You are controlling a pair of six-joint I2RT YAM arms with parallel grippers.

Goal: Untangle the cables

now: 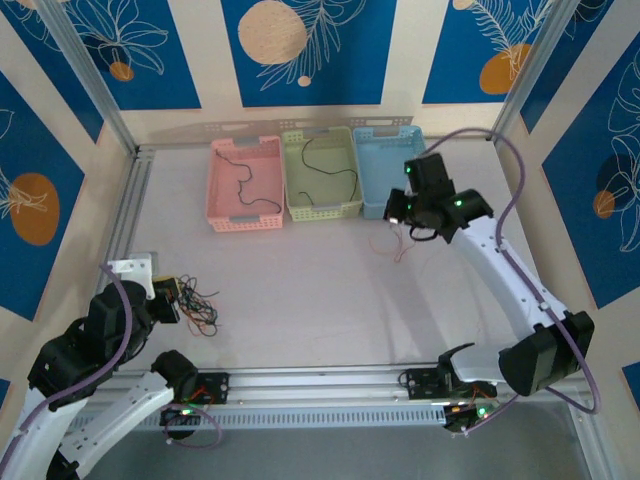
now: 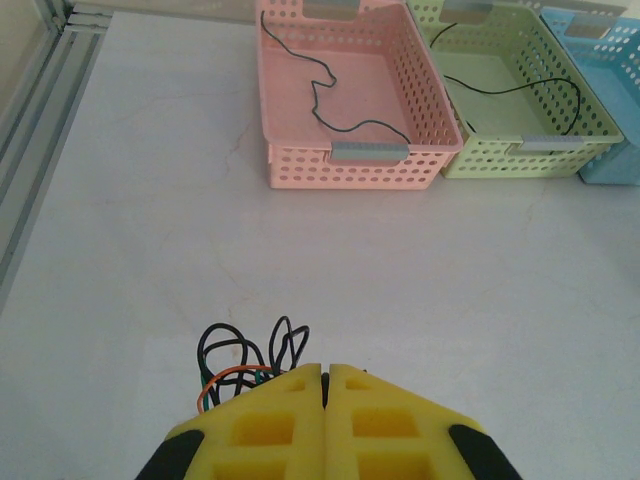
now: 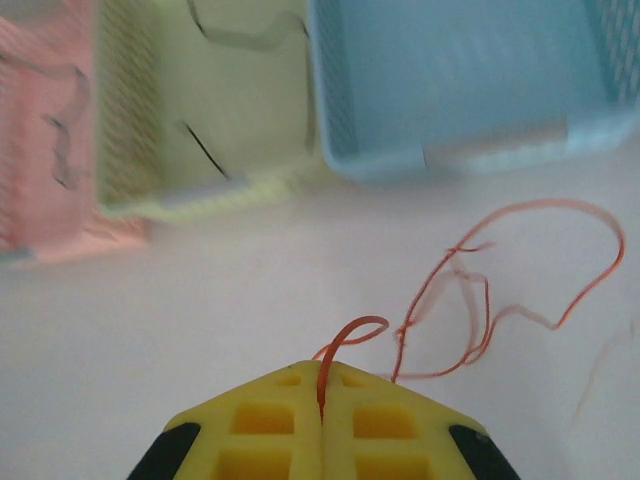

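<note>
1. Where the counter (image 1: 300, 290) meets its far edge, three perforated plastic baskets are set side by side, walls touching: a pink basket (image 1: 245, 222), a green basket (image 1: 325, 210) and a blue basket (image 1: 380, 165). Each is rectangular with a grey handle tab.
2. A thin black cable (image 2: 345, 129) is seen lying kinked in the pink one, and a second black cable (image 2: 510, 90) in the green one.
3. Near the left edge a tangle of cables (image 1: 195, 305) is spread on the counter. It is made of black, orange and greenish loops of hair-thin wire, and in the wrist view it is partly hidden by yellow, square-recessed pads.
4. The left jaws are closed on part of the tangle.
5. The right jaws are closed on a red-orange cable (image 3: 365, 321), held just before the blue basket, with loose loops trailing beside them.
</note>
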